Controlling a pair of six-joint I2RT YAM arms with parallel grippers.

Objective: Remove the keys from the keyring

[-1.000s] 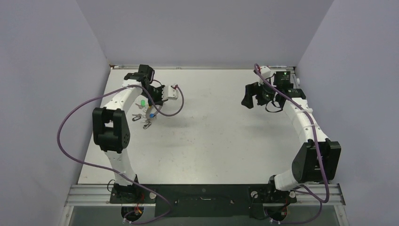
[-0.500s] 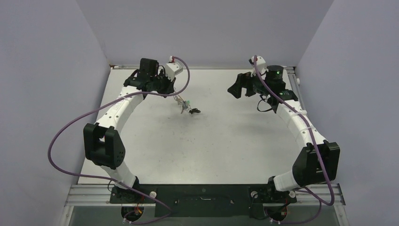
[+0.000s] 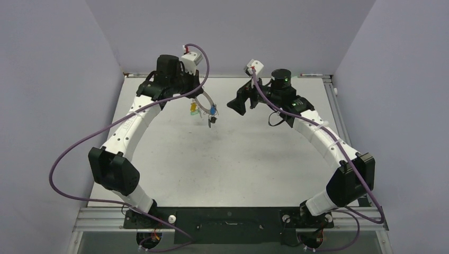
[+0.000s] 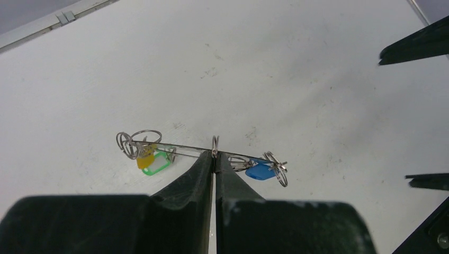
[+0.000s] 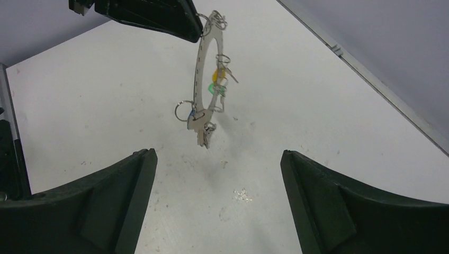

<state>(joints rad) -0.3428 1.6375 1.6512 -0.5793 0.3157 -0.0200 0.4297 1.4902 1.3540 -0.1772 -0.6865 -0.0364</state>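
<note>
My left gripper (image 3: 199,99) is shut on the rim of the flat grey keyring (image 3: 204,104) and holds it hanging above the table at the back centre. In the left wrist view the gripper (image 4: 214,156) pinches the keyring (image 4: 180,148), which shows edge-on, with yellow (image 4: 144,160) and green (image 4: 160,166) keys to the left and a blue key (image 4: 259,171) to the right. My right gripper (image 3: 237,103) is open and empty, just right of the ring. In the right wrist view the gripper (image 5: 217,153) faces the hanging keyring (image 5: 199,74), with silver keys (image 5: 205,133) dangling at its bottom.
Small wire split rings (image 4: 138,138) link the keys to the keyring. The white table (image 3: 233,159) has a raised metal rail along its back edge (image 3: 227,76). Grey walls close in on three sides. A purple cable (image 3: 74,148) loops off the left arm.
My left gripper has lifted the keyring off the table's left side and carried it up and right to the back centre. My right gripper has swung left towards it.
</note>
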